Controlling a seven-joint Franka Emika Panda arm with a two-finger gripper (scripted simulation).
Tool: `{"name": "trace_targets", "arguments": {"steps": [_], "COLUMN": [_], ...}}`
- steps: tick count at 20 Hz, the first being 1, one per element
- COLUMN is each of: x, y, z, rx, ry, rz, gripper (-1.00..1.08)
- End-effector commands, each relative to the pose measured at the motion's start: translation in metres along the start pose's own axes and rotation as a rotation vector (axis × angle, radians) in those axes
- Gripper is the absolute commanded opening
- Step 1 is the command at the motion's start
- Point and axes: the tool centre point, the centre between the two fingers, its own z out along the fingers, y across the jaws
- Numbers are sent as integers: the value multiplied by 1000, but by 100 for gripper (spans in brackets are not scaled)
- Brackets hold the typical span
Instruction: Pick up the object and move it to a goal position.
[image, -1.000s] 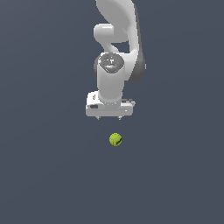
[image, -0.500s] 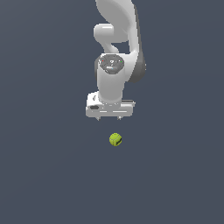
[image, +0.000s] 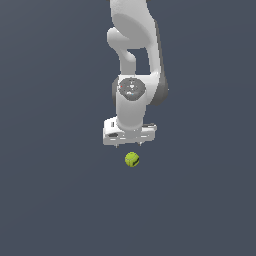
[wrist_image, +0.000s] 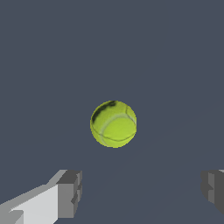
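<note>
Exterior view: the white arm descends from the upper edge and ends in the gripper, which hangs directly above the yellow-green ball with a small gap between them; the ball lies on the plain dark surface. Wrist view: the two grey fingertips stand wide apart, empty, with the ball centred between and beyond them, touched by neither.

Flat, even simulator light, no cast shadows; the ball looks crisp, softly shaded, without glare or blur.
</note>
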Motion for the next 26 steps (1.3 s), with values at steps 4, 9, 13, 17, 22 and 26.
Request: {"name": "trace_targets", "arguments": {"steps": [4, 9, 13, 17, 22, 26], "x": [18, 26, 26, 27, 27, 28], "y": [-10, -15, -16, -16, -17, -17], "z": [24, 36, 37, 43, 69, 84], "rx": [15, 22, 23, 23, 23, 24], "ry": [22, 33, 32, 33, 34, 35], "rz": [-53, -77, -78, -78, -79, -80], "gripper": [100, 100, 100, 100, 100, 100]}}
